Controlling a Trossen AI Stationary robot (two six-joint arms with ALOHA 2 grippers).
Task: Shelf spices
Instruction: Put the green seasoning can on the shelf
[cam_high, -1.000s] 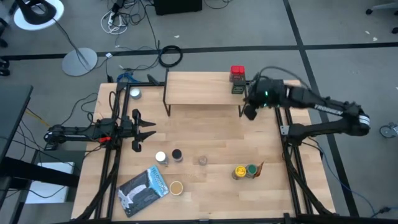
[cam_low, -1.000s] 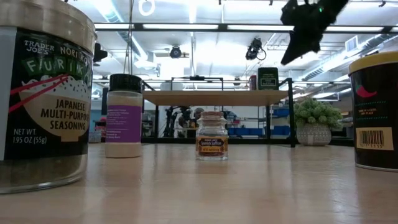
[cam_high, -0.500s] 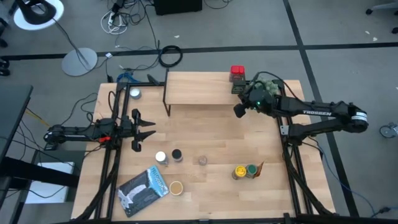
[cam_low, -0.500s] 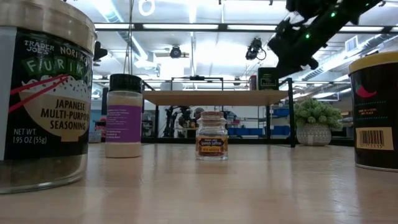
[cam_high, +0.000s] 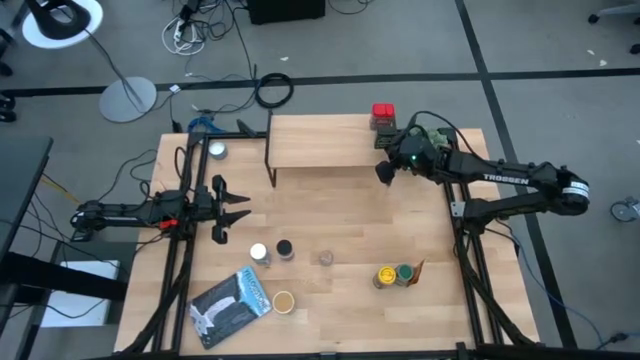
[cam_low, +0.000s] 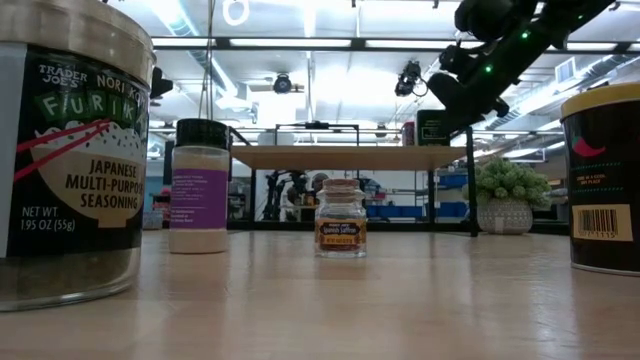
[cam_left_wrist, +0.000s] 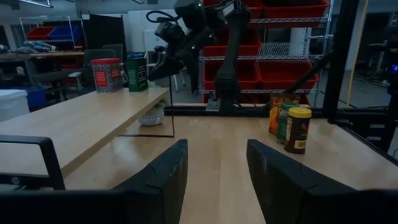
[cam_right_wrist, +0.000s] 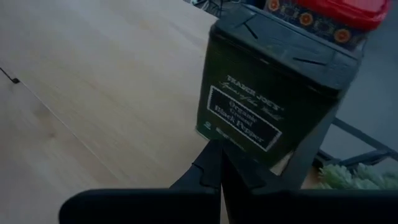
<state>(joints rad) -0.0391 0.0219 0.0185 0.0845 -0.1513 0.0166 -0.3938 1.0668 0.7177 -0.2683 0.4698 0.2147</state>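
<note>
Right gripper (cam_right_wrist: 219, 163), fingers pressed together and empty, poised just before the black pepper tin (cam_right_wrist: 273, 93) at the shelf (cam_high: 325, 140) end, beside the red-lidded tin (cam_high: 382, 113); likely for nudging. Left gripper (cam_high: 232, 208) parked, fingers spread. Remaining spices (cam_high: 285, 250) down on the tabletop (cam_high: 350, 230).

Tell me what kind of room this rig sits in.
Likely a robotics lab or workshop, not a kitchen: racks of red storage bins behind the table, loose cables on grey floor, strip ceiling lights, and a black-framed wooden table.
</note>
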